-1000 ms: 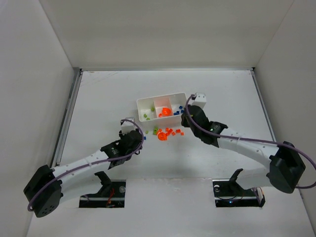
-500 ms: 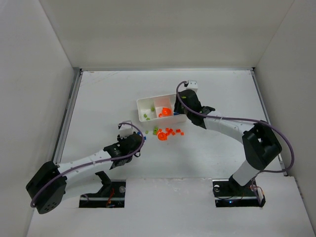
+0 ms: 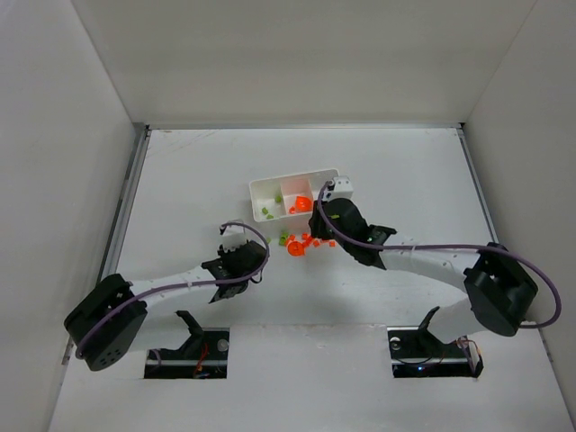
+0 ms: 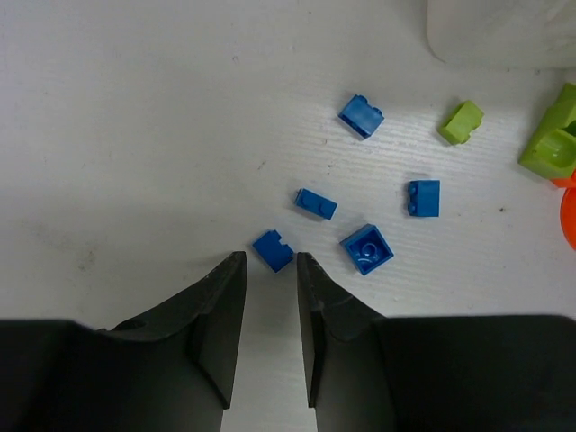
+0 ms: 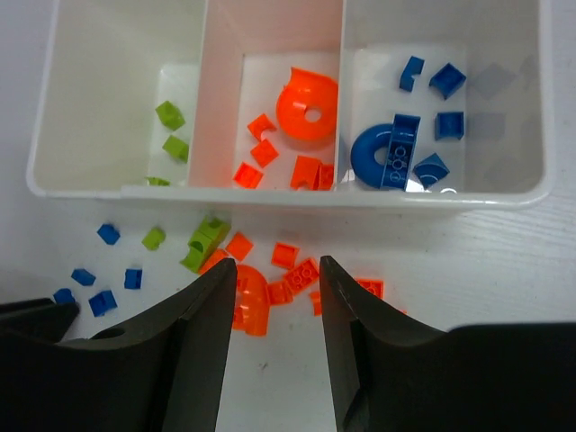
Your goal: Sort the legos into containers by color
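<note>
1. Left wrist view: the left gripper stands narrowly open and holds nothing. One blue brick lies on the table right at its fingertips.
2. Four other blue pieces lie scattered just beyond, with a green brick farther right.
3. Right wrist view: the white tray holds green bits in its left compartment, orange parts in the middle one and blue parts in the right one.
4. The right gripper hangs partly open and empty over loose orange bricks just before the tray. Green chunks crowd that pile's left edge.
</note>
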